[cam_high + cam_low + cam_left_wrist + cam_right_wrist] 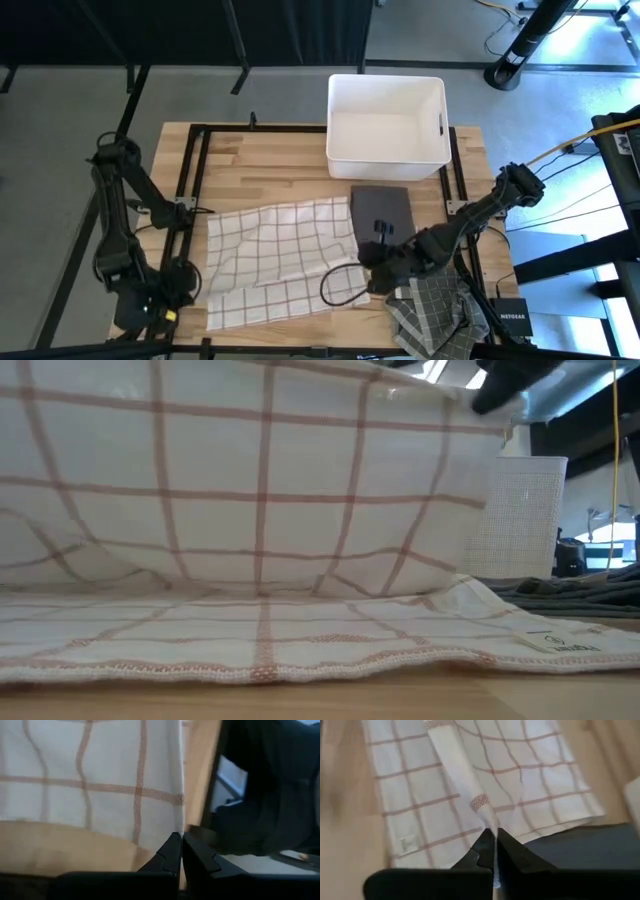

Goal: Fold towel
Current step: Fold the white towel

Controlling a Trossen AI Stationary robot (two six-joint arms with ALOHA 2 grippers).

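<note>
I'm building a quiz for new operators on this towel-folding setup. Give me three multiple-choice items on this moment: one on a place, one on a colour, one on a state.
1. Where is the white bin?
A. Far edge of the table
B. On the checked towel
C. Under the left arm

2. What colour are the lines on the checked towel?
A. Green
B. Reddish-brown
C. Blue

3. What is the right tool doing?
A. Wide open above the bin
B. Shut on a towel fold
C. Holding the dark cloth

Answers: 1 A, it sits beyond the towel. 2 B, the low view shows the stripes. 3 B, the right wrist view shows cloth pinched between its fingers.
</note>
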